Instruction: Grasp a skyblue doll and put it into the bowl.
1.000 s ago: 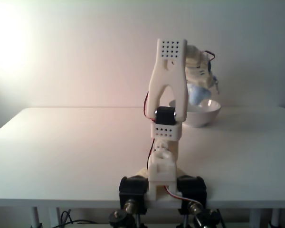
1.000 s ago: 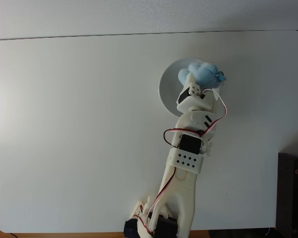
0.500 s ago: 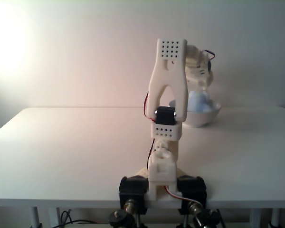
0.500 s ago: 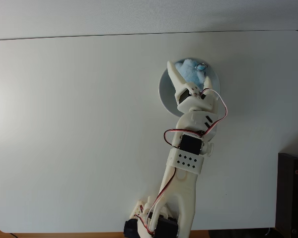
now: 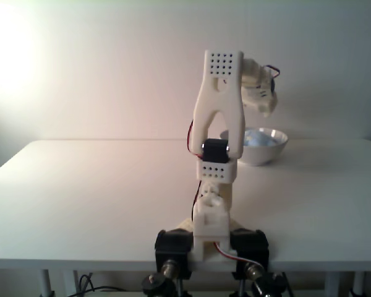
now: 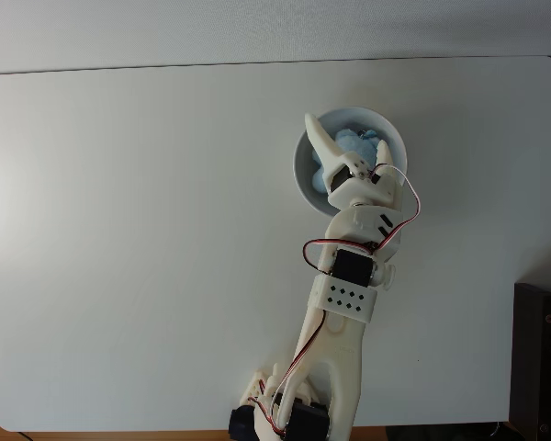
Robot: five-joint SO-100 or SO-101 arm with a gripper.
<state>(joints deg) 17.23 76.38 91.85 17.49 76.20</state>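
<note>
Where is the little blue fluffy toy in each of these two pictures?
Fixed view from the front: the skyblue doll peeks over the bowl rim, right of the arm.
Fixed view from above: the doll lies inside the bowl, upper right of centre.
Shared landmark: the white bowl.
</note>
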